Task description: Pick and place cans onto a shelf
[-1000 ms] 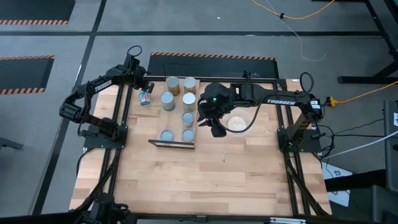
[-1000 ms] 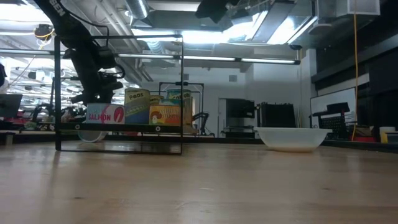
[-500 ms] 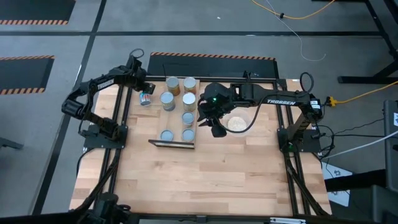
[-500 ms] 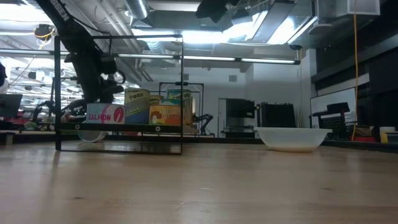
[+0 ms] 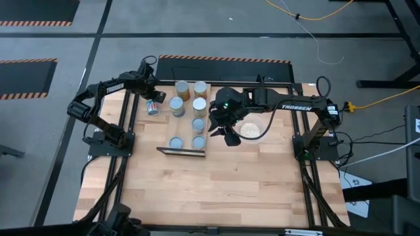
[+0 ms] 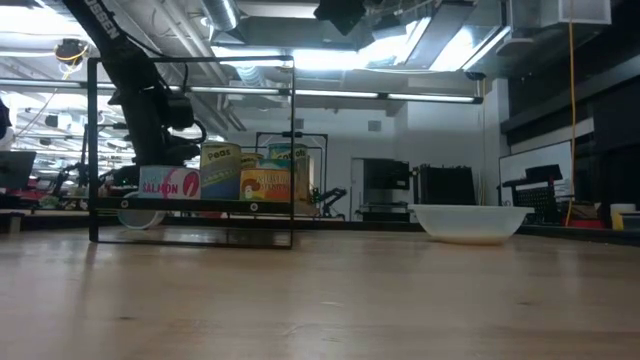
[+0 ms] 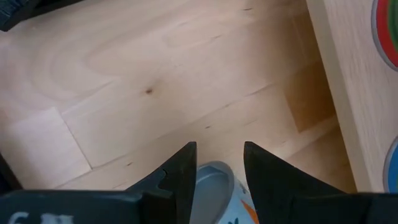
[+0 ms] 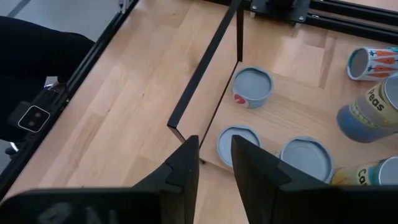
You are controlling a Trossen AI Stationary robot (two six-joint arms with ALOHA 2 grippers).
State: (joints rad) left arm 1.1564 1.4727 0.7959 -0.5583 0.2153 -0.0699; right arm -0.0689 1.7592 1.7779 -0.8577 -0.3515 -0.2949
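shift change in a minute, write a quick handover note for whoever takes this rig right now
Left gripper: fingers around the can lying on its side on the table just left of the shelf; whether it grips yet is unclear.
Right gripper: empty, fingers apart, hovering between the shelf and the clear bowl.
Done: seven cans stand on the shelf, including the two at its far end.
Left: lift the lying can onto the shelf.

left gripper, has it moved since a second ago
Yes. In the high view the left gripper has shifted slightly, lowering over the lying can.
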